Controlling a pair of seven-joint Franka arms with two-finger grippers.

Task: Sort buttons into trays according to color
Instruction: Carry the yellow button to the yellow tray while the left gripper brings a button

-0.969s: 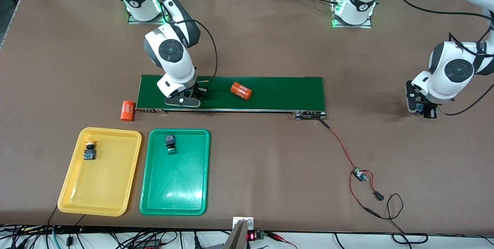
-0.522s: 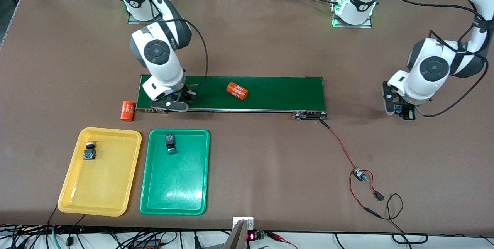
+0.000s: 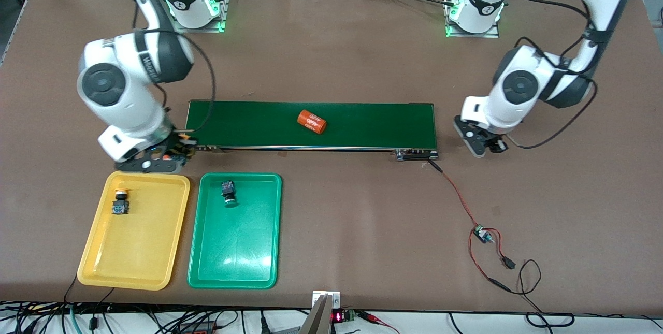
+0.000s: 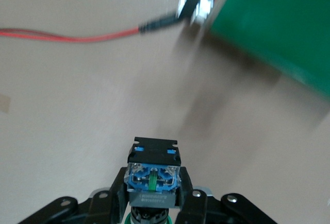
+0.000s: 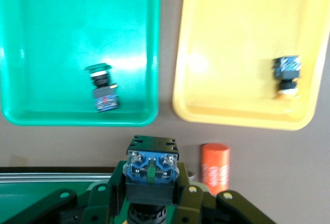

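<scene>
Yellow tray (image 3: 98,266) holds one yellow-capped button (image 3: 120,204); green tray (image 3: 233,261) beside it holds one green-capped button (image 3: 228,192). Right gripper (image 3: 155,160), over the table between yellow tray and conveyor belt (image 3: 362,126), has fingers clamped on a button (image 5: 152,170). Left gripper (image 3: 481,143), beside the belt's end, has fingers clamped on a green-capped switch (image 4: 153,175).

Brown table (image 3: 342,54) carries conveyor belt (image 3: 362,124), yellow tray (image 3: 98,266), green tray (image 3: 235,266), red wire (image 3: 461,197)

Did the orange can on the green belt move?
Yes. The orange can slid along the conveyor belt toward the right arm's end, away from the belt's wired end, and is farther from the front camera than the green tray.
</scene>
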